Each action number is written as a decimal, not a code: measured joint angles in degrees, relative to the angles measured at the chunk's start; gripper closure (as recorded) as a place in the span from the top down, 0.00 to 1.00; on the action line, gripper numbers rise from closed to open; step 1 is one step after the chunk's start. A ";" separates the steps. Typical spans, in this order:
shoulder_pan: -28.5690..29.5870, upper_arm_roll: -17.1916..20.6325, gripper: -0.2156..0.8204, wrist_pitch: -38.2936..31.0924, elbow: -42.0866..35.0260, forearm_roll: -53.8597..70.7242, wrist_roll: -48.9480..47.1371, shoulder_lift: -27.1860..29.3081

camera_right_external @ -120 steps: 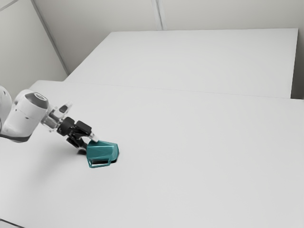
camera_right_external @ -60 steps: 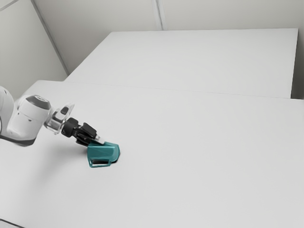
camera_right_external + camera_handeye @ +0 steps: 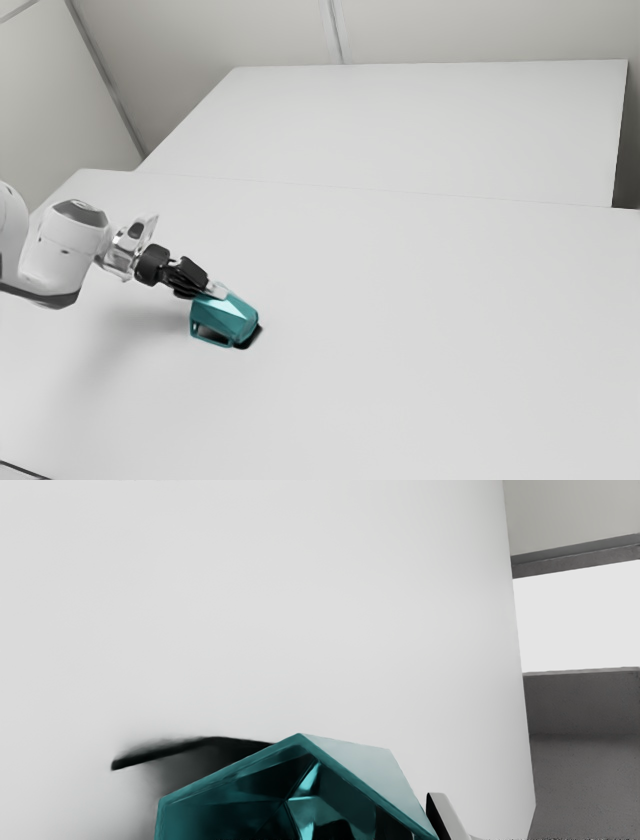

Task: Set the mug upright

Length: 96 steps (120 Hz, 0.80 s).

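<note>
Clearly, on the tabletop (image 3: 430, 340), the mug (image 3: 230, 316) is tipped over, so setting it upright is, I judge, left to do. The claw (image 3: 216, 291) is at the mug's mouth; whether it is open or closed, I cannot tell.

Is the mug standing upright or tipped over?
Tipped over. In the exterior view, the mug slants sideways with its handle low, and the wrist view looks into its open mouth.
</note>
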State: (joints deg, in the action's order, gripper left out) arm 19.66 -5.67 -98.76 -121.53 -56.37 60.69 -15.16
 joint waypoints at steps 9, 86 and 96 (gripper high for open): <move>0.01 0.15 0.07 0.61 0.04 -0.29 0.45 0.17; -2.60 0.72 0.03 -0.27 2.44 3.30 2.58 5.67; -4.55 0.73 0.03 -2.84 3.43 6.73 2.67 6.50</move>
State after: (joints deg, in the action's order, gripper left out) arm 15.11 -4.94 -101.60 -118.11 -49.64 63.37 -8.65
